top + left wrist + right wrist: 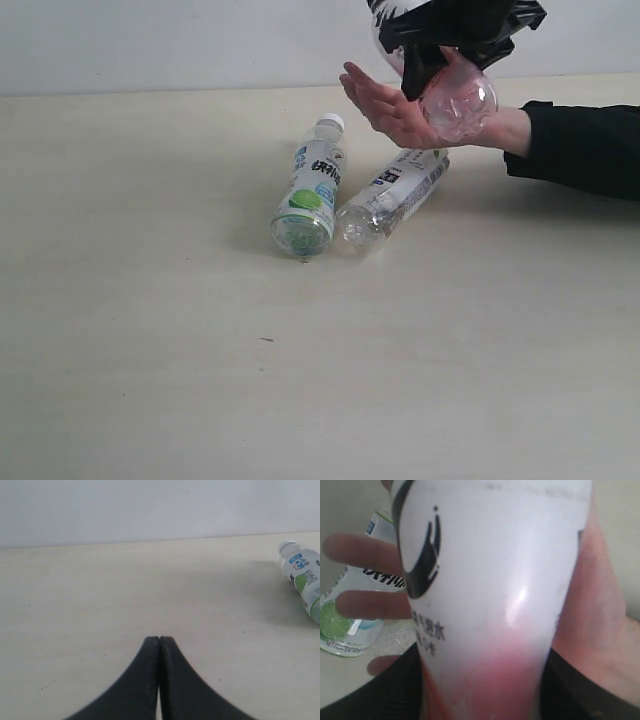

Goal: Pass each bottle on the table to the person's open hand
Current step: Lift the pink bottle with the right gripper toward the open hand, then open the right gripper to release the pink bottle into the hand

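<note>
My right gripper (440, 45) is shut on the pink-labelled bottle (462, 100) and holds it just over the person's open hand (390, 112), which reaches in from the right, palm up. In the right wrist view the bottle (490, 595) fills the space between the black fingers (395, 692), with the palm (600, 625) close behind it; I cannot tell if they touch. The green-and-white bottle (312, 190) and a white-labelled bottle (395, 195) lie side by side on the table (150, 320). My left gripper (159, 640) is shut and empty, well above bare table.
The person's black sleeve (585, 145) rests along the table's right side. The green-and-white bottle (302, 577) shows at the edge of the left wrist view, far from the left gripper. A pale wall (150, 40) backs the table.
</note>
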Motion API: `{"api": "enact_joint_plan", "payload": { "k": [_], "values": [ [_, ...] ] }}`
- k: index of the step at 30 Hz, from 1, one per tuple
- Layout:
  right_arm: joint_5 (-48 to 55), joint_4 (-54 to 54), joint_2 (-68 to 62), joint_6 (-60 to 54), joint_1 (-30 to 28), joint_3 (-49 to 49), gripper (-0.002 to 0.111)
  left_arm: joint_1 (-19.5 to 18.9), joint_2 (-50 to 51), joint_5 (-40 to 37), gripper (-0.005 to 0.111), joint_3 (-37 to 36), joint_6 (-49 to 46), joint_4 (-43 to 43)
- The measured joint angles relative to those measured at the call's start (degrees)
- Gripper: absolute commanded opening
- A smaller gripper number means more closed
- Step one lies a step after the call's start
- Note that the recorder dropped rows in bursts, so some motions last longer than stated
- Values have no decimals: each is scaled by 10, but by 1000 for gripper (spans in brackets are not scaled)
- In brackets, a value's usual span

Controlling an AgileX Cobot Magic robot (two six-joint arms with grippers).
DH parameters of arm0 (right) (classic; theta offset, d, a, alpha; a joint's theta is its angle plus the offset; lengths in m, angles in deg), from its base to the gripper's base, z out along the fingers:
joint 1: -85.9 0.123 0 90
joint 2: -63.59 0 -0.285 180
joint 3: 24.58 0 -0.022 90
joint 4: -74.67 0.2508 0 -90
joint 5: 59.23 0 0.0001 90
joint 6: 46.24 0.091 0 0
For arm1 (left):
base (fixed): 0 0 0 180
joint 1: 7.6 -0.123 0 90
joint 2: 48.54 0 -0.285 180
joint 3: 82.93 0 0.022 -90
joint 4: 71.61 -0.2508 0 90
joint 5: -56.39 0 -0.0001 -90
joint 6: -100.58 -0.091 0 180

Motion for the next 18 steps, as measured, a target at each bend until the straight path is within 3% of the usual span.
{"api": "enact_joint_plan", "payload": {
  "k": [5,14,18],
  "values": [
    [15,0,-40,1,0,-18,4,0,0,0,2,0,0,0],
    [15,0,-57,1,0,-24,71,0,0,0,2,0,0,0],
    [11,3,-58,-1,0,-24,83,0,0,0,2,0,0,0]
  ]
}}
